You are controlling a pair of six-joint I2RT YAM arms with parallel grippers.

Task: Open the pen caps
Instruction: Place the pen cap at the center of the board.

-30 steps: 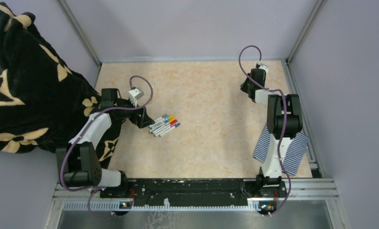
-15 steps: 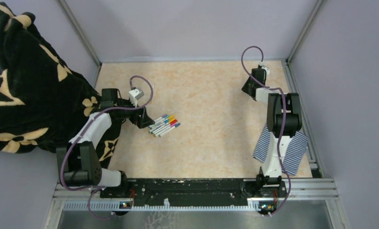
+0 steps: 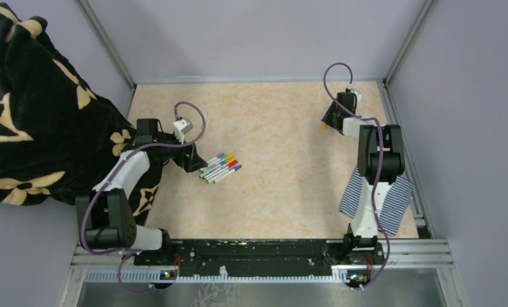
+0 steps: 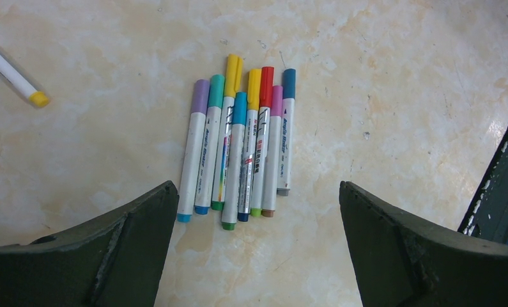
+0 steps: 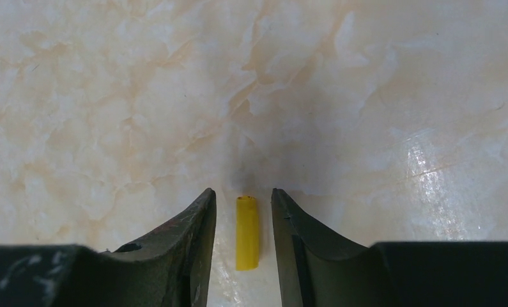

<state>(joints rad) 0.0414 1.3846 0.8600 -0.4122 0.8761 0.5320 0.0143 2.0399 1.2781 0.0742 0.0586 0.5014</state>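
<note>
Spanning most of the overhead view, the pale marbled surface (image 3: pixel 283 192) carried everything else. A black blanket (image 3: pixel 27 115) with yellow shapes was heaped over its left side, and a striped cloth (image 3: pixel 395 204) lay at the right near corner, behind the right arm (image 3: pixel 379 153). That arm reached to the far right of the surface. The left arm (image 3: pixel 126 169) stretched toward the left middle.

The left end effector (image 4: pixel 256 185) was spread wide and hovered at the near ends of the pens (image 4: pixel 238 147), touching none of them. Eight pens lay side by side in a tight row, touching, white barrels toward the camera. Their caps (image 4: pixel 266 80) were all on, at the far ends: purple, teal, yellow, blue, yellow, red, pink and dark blue. One more pen (image 4: pixel 11 73), with a yellow end, lay well apart at the upper left of the left wrist view.

The right end effector (image 5: pixel 243 192) was low over the surface with its fingers slightly parted. A loose yellow cap (image 5: pixel 246 233) lay flat on the surface between them, with a thin gap on each side, well apart from the row of pens.
</note>
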